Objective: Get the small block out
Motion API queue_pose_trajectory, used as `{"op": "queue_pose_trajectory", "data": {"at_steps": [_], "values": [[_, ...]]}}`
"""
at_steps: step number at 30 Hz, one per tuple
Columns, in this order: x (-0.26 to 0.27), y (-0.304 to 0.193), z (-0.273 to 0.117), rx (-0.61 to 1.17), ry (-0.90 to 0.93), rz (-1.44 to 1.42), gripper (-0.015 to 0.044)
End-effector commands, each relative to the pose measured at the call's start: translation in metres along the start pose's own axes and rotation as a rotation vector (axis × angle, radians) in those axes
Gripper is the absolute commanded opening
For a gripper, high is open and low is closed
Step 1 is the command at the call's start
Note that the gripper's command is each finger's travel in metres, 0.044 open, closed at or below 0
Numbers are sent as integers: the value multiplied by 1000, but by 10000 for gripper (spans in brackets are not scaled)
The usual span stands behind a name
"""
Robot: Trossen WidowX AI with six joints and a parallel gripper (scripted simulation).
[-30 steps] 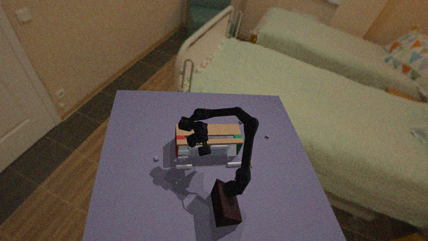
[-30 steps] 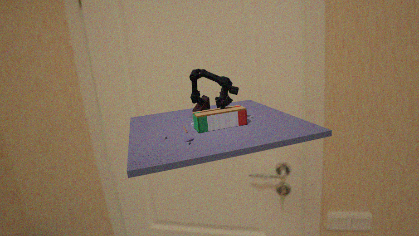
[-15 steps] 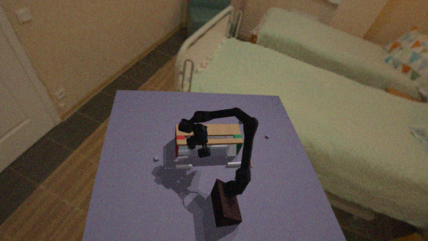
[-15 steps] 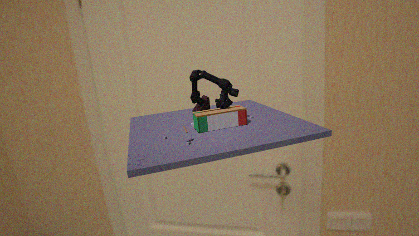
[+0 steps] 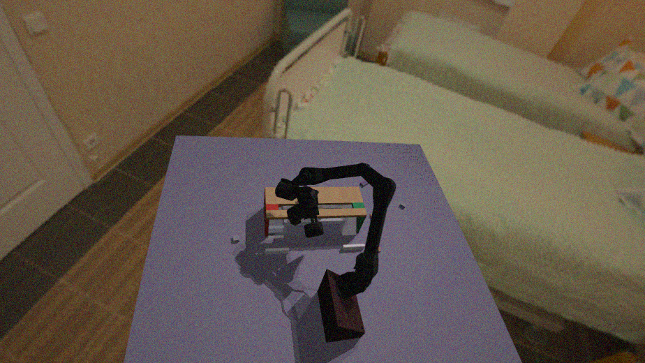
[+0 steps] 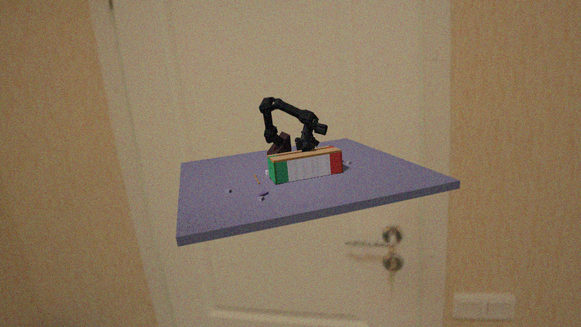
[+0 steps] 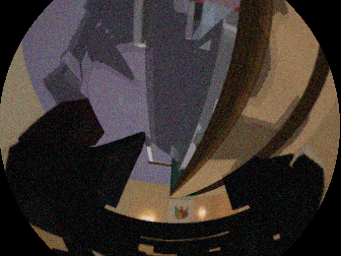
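Note:
The box [image 5: 336, 195] [image 6: 309, 166] [image 7: 256, 30] stands upright on the table, with a slot along its wooden top. Its red end [image 5: 272, 206] [image 6: 336, 162] is left in the top view, its green end [image 5: 357, 205] [image 6: 280, 172] right. A pale shelf strip [image 5: 334, 220] shows behind the clear front. I cannot make out the block in any view. My gripper [image 5: 310, 220] [image 6: 307, 149] [image 7: 178, 139] is open and empty at the box top, left of its middle in the top view. One finger is outside the front; the other's tip is hidden, seemingly in the slot.
Pale bars [image 5: 276, 250] [image 5: 352, 248] lie before the box. Small grey pieces [image 5: 234, 239] [image 5: 401, 206] [image 5: 363, 185] lie around it, and a thin orange stick [image 6: 256, 179] lies beyond the green end. My arm's dark base block [image 5: 340, 311] stands in front of the box.

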State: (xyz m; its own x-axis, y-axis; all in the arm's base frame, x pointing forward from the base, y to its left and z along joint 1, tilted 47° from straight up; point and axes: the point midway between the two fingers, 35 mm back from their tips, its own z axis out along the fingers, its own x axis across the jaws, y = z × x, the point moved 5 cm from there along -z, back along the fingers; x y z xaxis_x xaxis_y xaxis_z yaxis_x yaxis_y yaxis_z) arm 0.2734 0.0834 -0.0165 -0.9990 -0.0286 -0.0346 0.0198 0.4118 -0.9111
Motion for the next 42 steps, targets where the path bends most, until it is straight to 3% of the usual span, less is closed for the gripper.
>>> {"op": "queue_pose_trajectory", "data": {"at_steps": [1, 42], "values": [[-1, -6, 1, -1, -4, 1, 400], [-5, -25, 8, 0, -4, 1, 400]]}}
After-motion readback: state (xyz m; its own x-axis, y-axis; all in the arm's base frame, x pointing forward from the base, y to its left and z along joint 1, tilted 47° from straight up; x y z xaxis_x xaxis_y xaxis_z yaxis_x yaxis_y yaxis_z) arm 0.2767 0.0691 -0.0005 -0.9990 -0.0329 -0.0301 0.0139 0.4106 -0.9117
